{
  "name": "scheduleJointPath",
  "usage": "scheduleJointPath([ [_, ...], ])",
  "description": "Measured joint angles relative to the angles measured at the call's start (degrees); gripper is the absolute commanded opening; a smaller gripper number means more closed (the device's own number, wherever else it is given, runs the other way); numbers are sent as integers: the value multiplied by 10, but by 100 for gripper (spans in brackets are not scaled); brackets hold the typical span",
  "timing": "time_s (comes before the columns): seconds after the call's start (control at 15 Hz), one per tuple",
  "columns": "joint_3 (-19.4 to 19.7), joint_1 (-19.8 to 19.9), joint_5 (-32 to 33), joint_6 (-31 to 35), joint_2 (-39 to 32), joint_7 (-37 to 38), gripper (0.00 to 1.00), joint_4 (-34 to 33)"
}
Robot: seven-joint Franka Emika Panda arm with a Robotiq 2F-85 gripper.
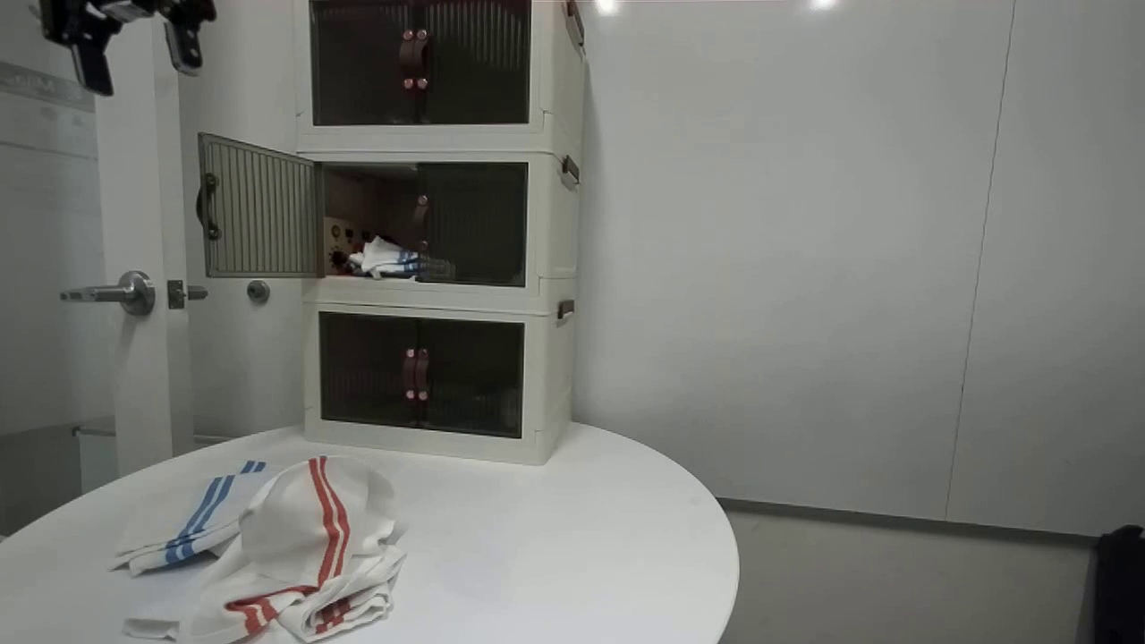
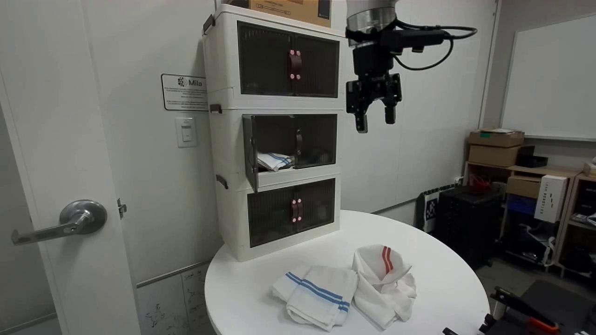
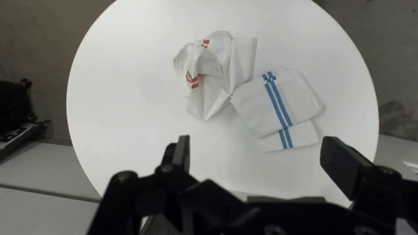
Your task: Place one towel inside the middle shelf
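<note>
A white towel with blue stripes (image 1: 192,523) lies folded on the round table, in both exterior views (image 2: 321,295) and the wrist view (image 3: 277,101). A crumpled white towel with red stripes (image 1: 300,537) lies beside it, touching it; it also shows in an exterior view (image 2: 384,279) and the wrist view (image 3: 209,75). Another blue-striped towel (image 1: 389,258) sits inside the middle shelf (image 1: 483,295), also in an exterior view (image 2: 274,161). The shelf's left door (image 1: 261,210) stands open; its right door is shut. My gripper (image 2: 376,124) is open and empty, high above the table (image 3: 256,142).
The cabinet stack stands at the table's (image 2: 433,260) back edge. Its top doors (image 1: 474,67) and bottom doors (image 1: 470,376) are shut. The open middle door (image 2: 250,149) juts out forward. A room door with a lever handle (image 2: 84,218) stands beside the stack.
</note>
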State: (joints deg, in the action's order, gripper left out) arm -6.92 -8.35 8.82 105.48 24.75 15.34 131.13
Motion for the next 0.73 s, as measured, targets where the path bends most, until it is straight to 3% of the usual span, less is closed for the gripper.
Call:
scheduleJointPath([
  [0.33,65,39,-2,175,117,-73,100,171],
  [0.73,76,42,-4,195,158,-83,100,210],
])
